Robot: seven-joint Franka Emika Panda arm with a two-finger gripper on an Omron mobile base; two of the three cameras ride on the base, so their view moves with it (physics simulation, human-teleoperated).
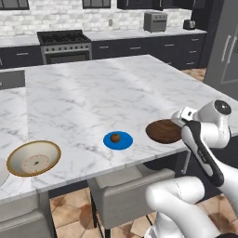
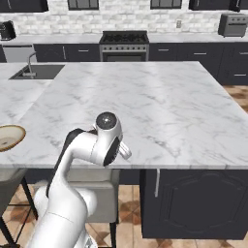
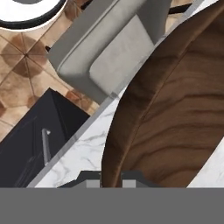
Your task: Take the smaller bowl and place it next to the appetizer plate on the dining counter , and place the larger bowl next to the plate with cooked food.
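White marble with grey veining spreads wide as the tabletop [image 1: 93,88], dark cabinets and a black stove [image 1: 62,44] lining the brick-tiled wall behind. From the left base view, the smaller bowl [image 1: 162,131], dark grained wood, sits near the front edge just right of the flat blue appetizer plate [image 1: 118,140] with its brown ball. The pincer [image 1: 179,122] meets the bowl's right rim. Well left lies the larger bowl [image 1: 34,158], cream with a tan rim. Grey stools [image 1: 125,186] stand below.

From the right base view, the cream bowl's edge shows at far left; a sink [image 2: 36,71] is set beyond.

Through the hand view, wood grain curves large, and the two dark fingertips [image 3: 89,180] sit either side of the rim, clamped on it.
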